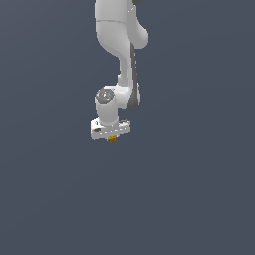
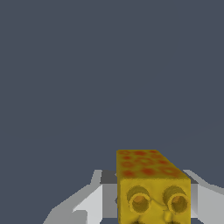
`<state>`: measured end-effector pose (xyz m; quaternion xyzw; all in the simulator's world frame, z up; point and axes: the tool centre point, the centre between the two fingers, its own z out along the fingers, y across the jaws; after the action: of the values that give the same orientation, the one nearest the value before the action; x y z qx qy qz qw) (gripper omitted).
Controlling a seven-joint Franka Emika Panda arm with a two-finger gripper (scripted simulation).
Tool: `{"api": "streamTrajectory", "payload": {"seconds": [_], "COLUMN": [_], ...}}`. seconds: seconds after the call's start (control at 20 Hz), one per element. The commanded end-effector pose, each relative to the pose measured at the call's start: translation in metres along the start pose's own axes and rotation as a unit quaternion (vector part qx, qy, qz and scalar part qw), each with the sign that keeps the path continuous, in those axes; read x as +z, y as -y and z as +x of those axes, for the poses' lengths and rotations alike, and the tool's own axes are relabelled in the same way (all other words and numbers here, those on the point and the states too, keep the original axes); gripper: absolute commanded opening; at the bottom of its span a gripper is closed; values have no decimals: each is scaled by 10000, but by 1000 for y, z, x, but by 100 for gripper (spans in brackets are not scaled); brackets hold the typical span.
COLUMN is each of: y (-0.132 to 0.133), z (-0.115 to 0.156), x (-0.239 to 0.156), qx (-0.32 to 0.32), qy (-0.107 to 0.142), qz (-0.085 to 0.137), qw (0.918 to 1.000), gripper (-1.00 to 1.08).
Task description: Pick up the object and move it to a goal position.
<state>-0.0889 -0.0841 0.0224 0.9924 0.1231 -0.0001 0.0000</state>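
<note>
The object (image 2: 151, 183) is a small yellow block with orange-red spots and two round holes in its near face. In the wrist view it sits between my two white fingers (image 2: 89, 203), which press against its sides. In the exterior view the object (image 1: 112, 140) shows as a tiny orange speck just under the white gripper (image 1: 111, 137), which hangs from the arm in mid-frame. The gripper is shut on the object. No goal marker shows in either view.
A plain dark grey-blue surface (image 1: 189, 189) fills both views around the arm. The white arm (image 1: 122, 45) comes down from the top of the exterior view.
</note>
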Motion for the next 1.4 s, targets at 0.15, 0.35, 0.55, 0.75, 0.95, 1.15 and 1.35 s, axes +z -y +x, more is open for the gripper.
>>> {"api": "streamTrajectory", "payload": {"seconds": [0.15, 0.35, 0.55, 0.75, 0.95, 1.15, 1.35], "y": [0, 1, 10, 26, 49, 74, 101], "z": [0, 1, 11, 30, 55, 85, 118], "x": [0, -1, -5, -14, -27, -41, -56], "qx": [-3, -3, -3, -3, -3, -3, 0], "qy": [-1, -1, -1, -1, -1, -1, -1], "qz": [0, 0, 0, 0, 0, 0, -2], "qw": [10000, 10000, 10000, 10000, 10000, 10000, 10000], "gripper": [-100, -100, -100, -100, -100, -100, -100]}}
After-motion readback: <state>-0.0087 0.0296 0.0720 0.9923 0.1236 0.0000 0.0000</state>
